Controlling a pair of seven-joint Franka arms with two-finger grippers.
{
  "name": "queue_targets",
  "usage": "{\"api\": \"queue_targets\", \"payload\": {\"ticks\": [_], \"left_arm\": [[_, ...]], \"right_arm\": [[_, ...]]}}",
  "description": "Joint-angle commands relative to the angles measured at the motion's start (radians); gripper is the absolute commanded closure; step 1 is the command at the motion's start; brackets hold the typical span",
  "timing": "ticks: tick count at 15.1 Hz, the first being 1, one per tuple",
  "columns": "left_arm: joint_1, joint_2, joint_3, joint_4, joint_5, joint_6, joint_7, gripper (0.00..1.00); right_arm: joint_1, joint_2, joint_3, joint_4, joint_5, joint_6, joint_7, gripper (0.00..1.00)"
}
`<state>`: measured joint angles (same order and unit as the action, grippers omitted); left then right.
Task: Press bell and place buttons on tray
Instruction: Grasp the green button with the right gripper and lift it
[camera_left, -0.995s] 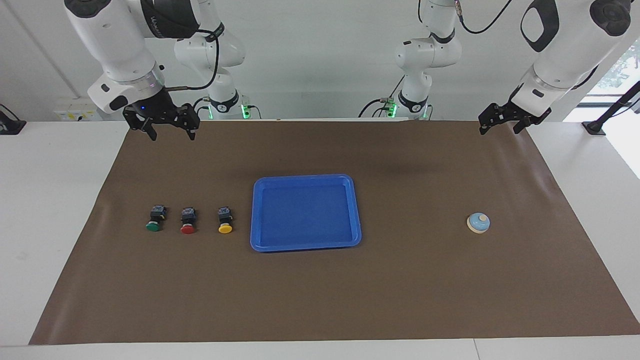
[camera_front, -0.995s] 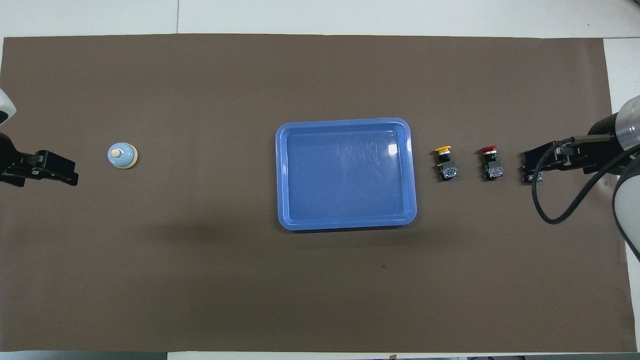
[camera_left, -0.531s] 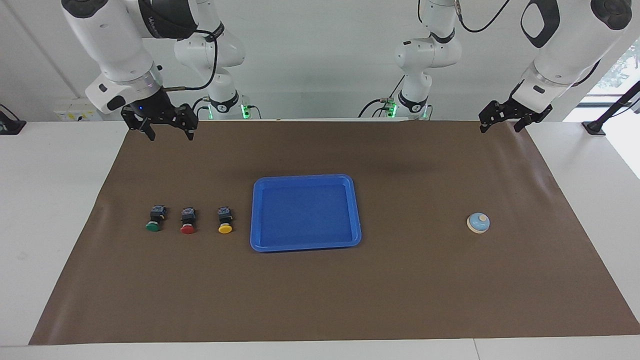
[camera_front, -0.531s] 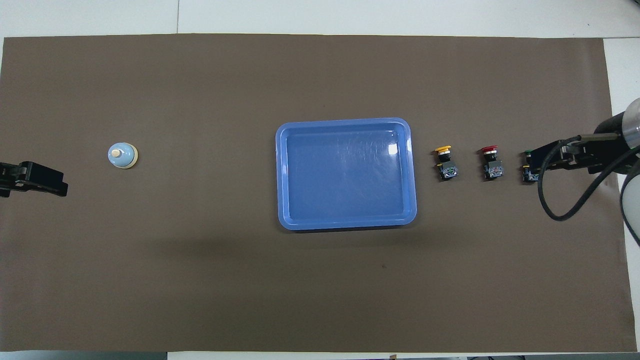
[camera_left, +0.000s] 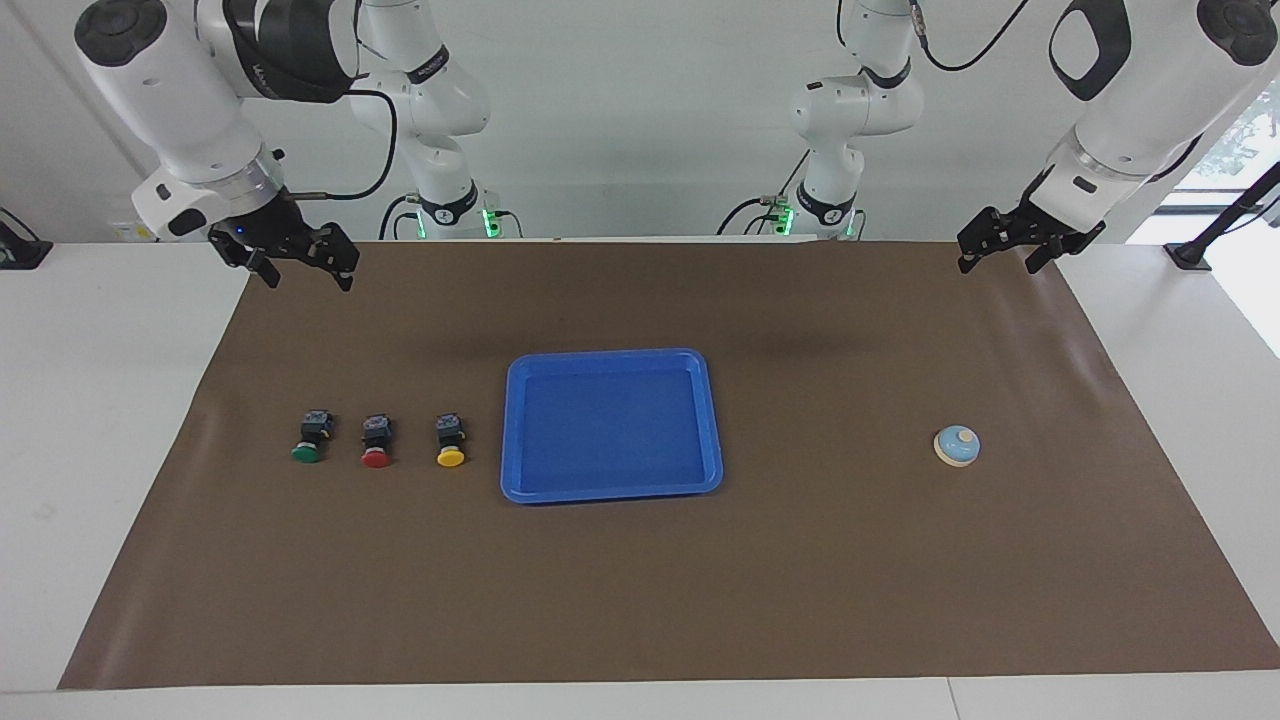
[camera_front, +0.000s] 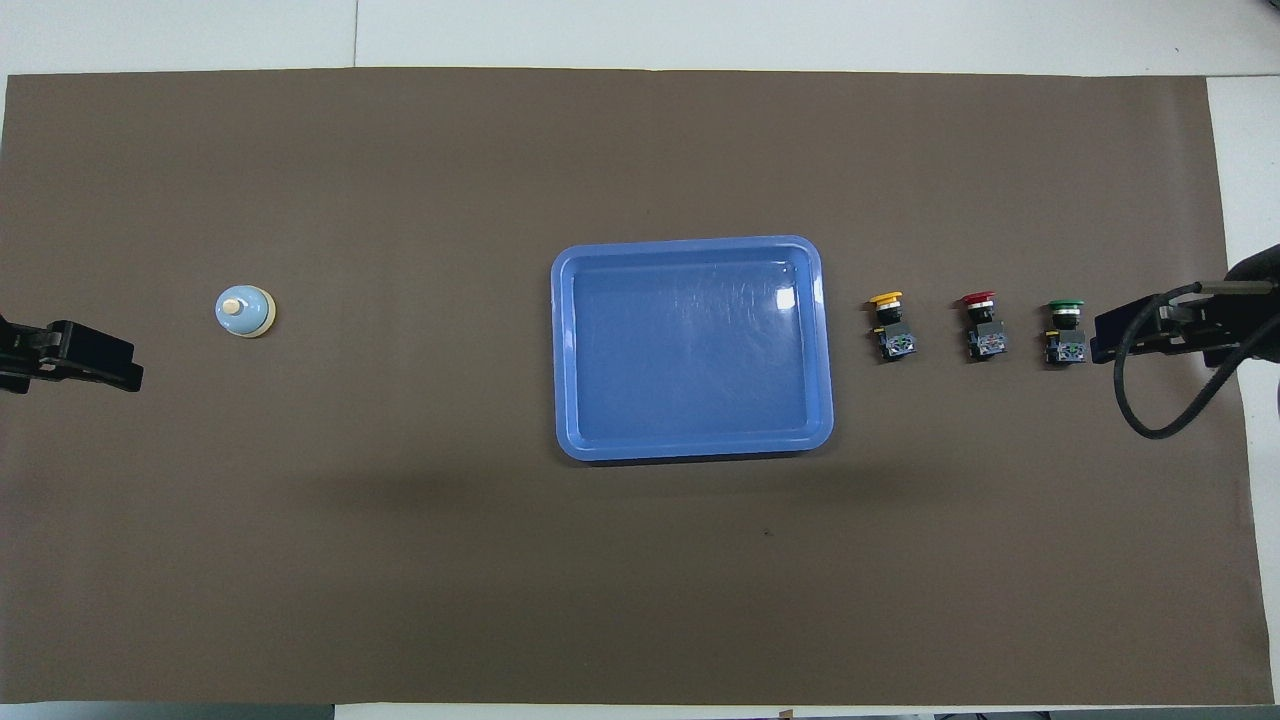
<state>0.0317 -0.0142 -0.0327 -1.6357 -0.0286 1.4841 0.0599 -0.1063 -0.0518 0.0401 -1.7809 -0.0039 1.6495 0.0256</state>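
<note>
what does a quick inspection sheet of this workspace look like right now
surface: brown mat covering a white table
job's things: blue tray mid-mat, nothing in it; yellow button, red button and green button in a row beside it toward the right arm's end, lying on the mat; bell alone toward the left arm's end
clutter: nothing seen
grippers: right gripper raised over the mat's edge, open, holding nothing; left gripper raised over the mat's edge, holding nothing
cables: black cable looping from the right arm's wrist
surroundings: white wall, arm bases with green lights
</note>
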Motion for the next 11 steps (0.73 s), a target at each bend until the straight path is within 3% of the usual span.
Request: {"api": "queue_targets", "payload": {"ticks": [1,5,7,11], "left_arm": [[-0.009,0.025,0.007,0.030,-0.010,-0.012,0.000,0.00],[-0.012,-0.013,0.002,-0.048,-0.010,0.027,0.000,0.00],[-0.012,-0.016,0.002,-0.038,-0.010,0.027,-0.002,0.00],[-0.007,-0.027,0.004,-0.038,-0.010,0.027,0.000,0.00]], "right_arm": [[-0.039,0.035,0.008,-0.106,0.002,0.143,-0.029,0.00],[-0.073,0.131,0.008,-0.149,0.002,0.314,-0.062,0.00],[-0.098,0.161,0.006,-0.181,-0.004,0.401,-0.073,0.00],[-0.122,0.148,0.006,-0.324,-0.005,0.559,-0.096,0.00]]}}
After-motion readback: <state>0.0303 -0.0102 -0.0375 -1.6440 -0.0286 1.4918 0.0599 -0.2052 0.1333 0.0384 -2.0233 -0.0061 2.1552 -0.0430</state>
